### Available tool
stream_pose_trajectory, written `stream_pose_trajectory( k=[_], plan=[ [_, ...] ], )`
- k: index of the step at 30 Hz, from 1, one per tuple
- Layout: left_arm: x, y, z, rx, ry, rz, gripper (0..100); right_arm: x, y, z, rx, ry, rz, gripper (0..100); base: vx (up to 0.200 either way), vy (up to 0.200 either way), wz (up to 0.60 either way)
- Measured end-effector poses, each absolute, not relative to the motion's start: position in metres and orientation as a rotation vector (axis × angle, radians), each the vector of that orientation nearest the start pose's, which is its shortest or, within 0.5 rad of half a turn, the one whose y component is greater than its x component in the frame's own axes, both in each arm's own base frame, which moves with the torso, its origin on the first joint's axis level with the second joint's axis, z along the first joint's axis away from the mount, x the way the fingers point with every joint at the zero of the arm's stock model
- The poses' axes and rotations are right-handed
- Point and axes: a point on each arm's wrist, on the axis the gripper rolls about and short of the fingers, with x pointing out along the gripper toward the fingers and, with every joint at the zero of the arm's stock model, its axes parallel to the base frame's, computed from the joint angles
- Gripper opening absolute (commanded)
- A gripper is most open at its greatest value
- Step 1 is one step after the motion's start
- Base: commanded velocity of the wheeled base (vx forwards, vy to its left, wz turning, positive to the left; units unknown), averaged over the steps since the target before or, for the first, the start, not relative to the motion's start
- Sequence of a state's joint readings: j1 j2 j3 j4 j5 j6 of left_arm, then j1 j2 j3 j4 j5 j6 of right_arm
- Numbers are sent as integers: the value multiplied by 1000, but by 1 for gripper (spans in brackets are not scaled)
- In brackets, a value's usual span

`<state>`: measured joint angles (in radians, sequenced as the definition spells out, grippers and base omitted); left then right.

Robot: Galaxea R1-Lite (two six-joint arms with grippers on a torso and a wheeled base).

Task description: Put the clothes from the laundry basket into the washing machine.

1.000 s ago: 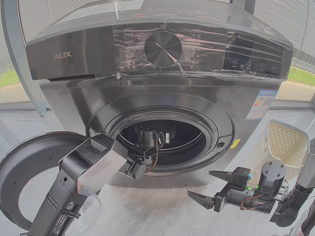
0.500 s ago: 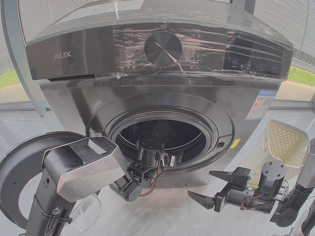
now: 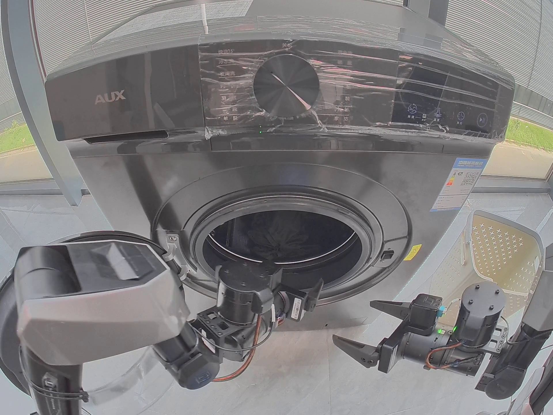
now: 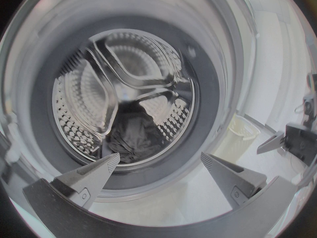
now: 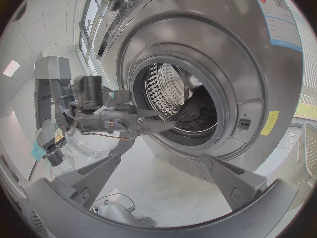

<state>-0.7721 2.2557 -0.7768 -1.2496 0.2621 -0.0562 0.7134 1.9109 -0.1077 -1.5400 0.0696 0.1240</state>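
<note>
on the pale tiled floor (image 3: 299, 376), before slatted windows (image 3: 115, 7), the washing machine (image 3: 288, 162) stands open, dark clothes (image 3: 282, 234) in its drum. left hand (image 4: 158, 156) gapes empty before the opening; right hand (image 3: 352, 320) gapes empty near the laundry basket (image 3: 507, 249).

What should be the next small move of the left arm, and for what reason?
Probably draw the left gripper a little back from the round opening of the grey washing machine. It is open and empty, close to the rim of the opening, and a dark crumpled garment already lies inside the steel drum, so nothing seems left to release.
</note>
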Motion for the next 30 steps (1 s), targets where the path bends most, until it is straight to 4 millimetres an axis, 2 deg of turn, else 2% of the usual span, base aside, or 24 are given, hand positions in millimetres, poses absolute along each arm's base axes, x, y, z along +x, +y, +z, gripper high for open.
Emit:
stream_pose_trajectory(
  k=[6,15,21,26,30],
  plan=[
    [249,-236,82,-15,137,-416,100,179,149,77,40,253,692,100,0,0,0],
    [205,-184,119,-137,67,-365,100,188,136,95,65,168,593,100,0,0,0],
    [183,-153,127,-137,55,-335,100,188,114,106,70,122,498,100,0,0,0],
    [175,-127,129,-122,37,-274,100,179,97,115,74,82,443,100,0,0,0],
    [168,-113,131,-113,26,-246,100,168,88,120,66,58,419,100,-200,0,0]
  ],
)
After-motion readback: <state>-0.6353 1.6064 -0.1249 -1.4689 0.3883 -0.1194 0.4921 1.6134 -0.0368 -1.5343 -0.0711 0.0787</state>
